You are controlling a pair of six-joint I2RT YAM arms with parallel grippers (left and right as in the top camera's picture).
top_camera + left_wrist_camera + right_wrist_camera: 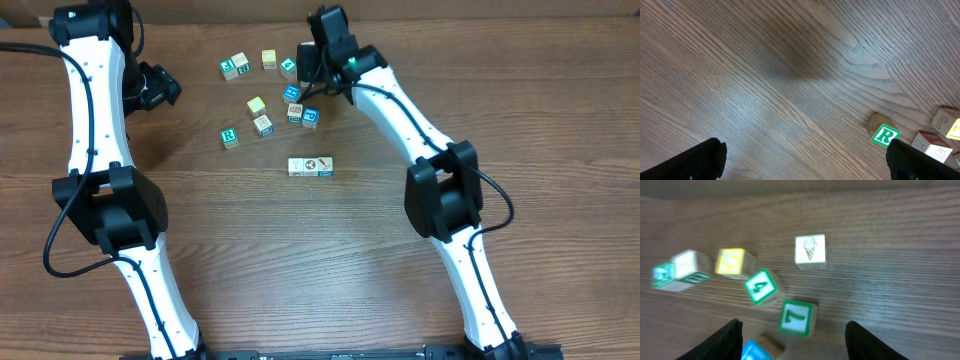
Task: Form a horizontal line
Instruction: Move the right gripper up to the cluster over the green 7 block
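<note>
Your horizontal line (310, 166) lies near the middle of the desk (350, 260), a short row of pale-faced cubes touching side to side and running left to right. It is too small in the overhead view to count them surely. It sits on the near side of the loose scattered cubes, apart from them.

Your right end effector (794, 332) hangs over the far part of that scatter, well apart from the line. Its fingers are spread and pinch nothing. A green 7 cube (796, 317) lies on the desk between them, with a green 4 cube (760, 286) just beside it.

Your left end effector (802, 160) is spread wide and empty at the far left, with a green R cube (885, 135) near its finger.
</note>
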